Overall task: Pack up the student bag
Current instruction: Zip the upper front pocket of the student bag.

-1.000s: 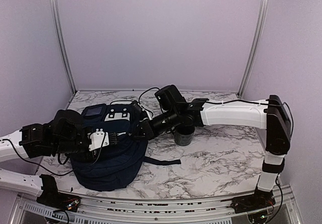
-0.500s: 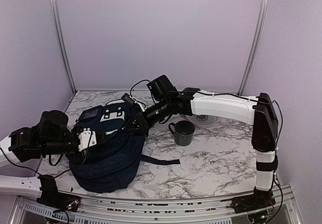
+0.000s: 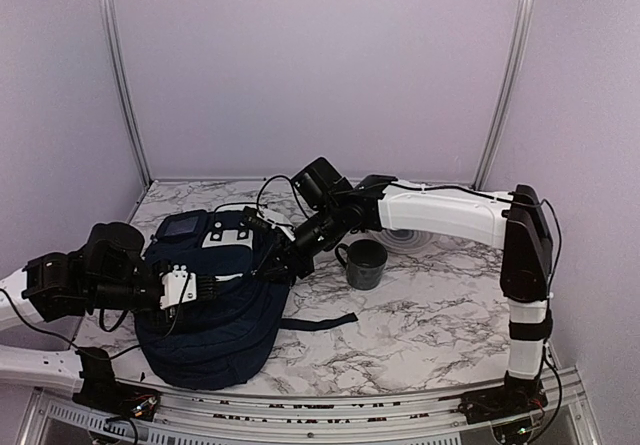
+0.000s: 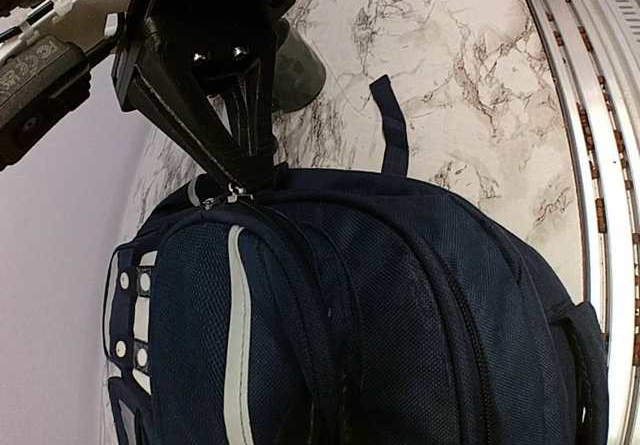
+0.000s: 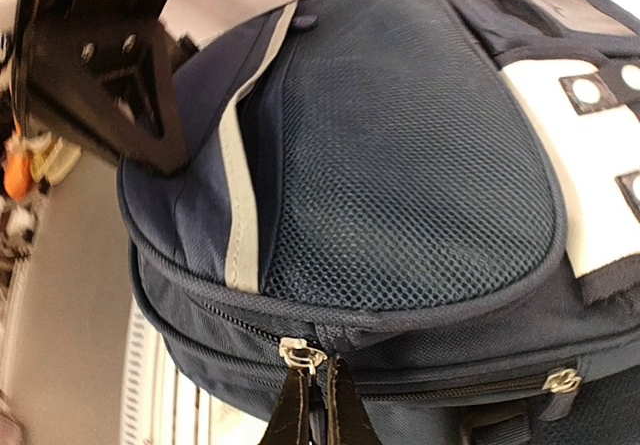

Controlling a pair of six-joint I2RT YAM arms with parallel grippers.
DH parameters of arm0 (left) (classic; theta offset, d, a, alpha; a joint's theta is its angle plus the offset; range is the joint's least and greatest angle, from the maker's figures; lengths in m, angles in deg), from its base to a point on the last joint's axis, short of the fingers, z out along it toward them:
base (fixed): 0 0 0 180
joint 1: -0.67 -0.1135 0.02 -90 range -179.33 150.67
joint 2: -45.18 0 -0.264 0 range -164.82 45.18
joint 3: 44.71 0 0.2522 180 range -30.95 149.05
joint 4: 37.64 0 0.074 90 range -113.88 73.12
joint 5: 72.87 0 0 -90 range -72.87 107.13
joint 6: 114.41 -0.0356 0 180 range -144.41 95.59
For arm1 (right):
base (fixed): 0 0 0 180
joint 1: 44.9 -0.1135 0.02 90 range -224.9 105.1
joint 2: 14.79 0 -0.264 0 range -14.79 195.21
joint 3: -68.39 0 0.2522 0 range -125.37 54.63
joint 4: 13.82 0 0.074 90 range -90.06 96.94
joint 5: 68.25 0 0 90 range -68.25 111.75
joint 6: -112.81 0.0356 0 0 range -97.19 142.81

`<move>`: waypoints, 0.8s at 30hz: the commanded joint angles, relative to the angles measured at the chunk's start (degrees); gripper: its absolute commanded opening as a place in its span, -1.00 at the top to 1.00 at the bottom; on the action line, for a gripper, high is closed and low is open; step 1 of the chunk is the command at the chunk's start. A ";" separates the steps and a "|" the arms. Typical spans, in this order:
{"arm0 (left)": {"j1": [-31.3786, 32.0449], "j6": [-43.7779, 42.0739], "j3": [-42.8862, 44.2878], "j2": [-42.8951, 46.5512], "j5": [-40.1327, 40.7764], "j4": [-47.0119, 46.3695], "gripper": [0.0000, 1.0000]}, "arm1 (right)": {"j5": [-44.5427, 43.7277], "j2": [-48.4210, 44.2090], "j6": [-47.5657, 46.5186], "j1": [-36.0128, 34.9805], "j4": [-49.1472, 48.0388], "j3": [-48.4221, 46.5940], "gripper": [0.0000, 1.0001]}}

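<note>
The bag (image 3: 210,315) lies left on the worktop (image 3: 440,305). The right fingers (image 5: 292,420) pinch its zip pull (image 5: 294,352), likely to work the zip. The left fingers (image 5: 140,105) meet its side, probably bracing it; they are closed, on what I cannot tell.

Right gripper (image 3: 283,262) has hardly moved since 0.5 s ago; still on the bag's right edge, closed on zip pull (image 5: 293,353). Left gripper (image 3: 205,286) still at bag, only slightly moved. Mug (image 3: 366,263), part-covered by right arm 1.0 s ago, now clear
</note>
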State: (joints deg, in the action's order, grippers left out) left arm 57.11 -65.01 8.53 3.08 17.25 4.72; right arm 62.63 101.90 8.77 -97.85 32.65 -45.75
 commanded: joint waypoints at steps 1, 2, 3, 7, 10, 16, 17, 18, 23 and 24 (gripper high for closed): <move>1.96 -2.56 2.77 -0.28 -14.55 8.93 1.00 | -18.64 -2.14 -8.22 6.63 3.84 3.79 1.00; 1.99 -2.43 3.13 -0.98 -16.23 8.93 1.00 | -19.17 -2.02 -8.23 6.63 3.51 3.75 1.00; 2.09 -2.36 3.40 -1.19 -17.89 8.93 1.00 | -20.27 -1.77 -7.90 6.63 3.05 3.45 1.00; 2.71 -2.28 3.58 -0.23 -22.26 8.87 1.00 | -26.43 0.99 -5.86 7.43 2.67 0.57 1.00; 3.22 -1.67 3.30 0.30 -23.24 9.12 1.00 | -29.56 3.26 -3.51 9.89 2.75 -1.92 1.00; 3.50 -1.22 2.11 0.45 -23.45 9.42 1.00 | -32.60 3.26 1.42 11.73 -2.21 -2.71 1.00; 3.52 -1.27 2.09 0.38 -23.23 9.40 1.00 | -32.31 3.31 1.67 11.66 -2.29 -3.00 1.00; 3.54 -1.31 2.13 0.24 -23.09 9.42 1.00 | -31.84 3.37 1.94 11.59 -2.34 -3.06 1.00; 3.51 -1.11 2.10 -0.29 -22.03 9.33 1.00 | -30.17 2.03 0.77 9.40 -3.53 0.27 1.00; 3.53 -0.99 2.09 -0.24 -21.79 9.31 1.00 | -30.43 1.83 0.49 8.83 -3.93 1.25 1.00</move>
State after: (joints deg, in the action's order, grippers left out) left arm 57.09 -65.42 9.43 0.02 13.97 4.43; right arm 58.94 102.27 7.68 -97.93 34.05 -46.71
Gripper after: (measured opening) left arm 0.033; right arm 0.028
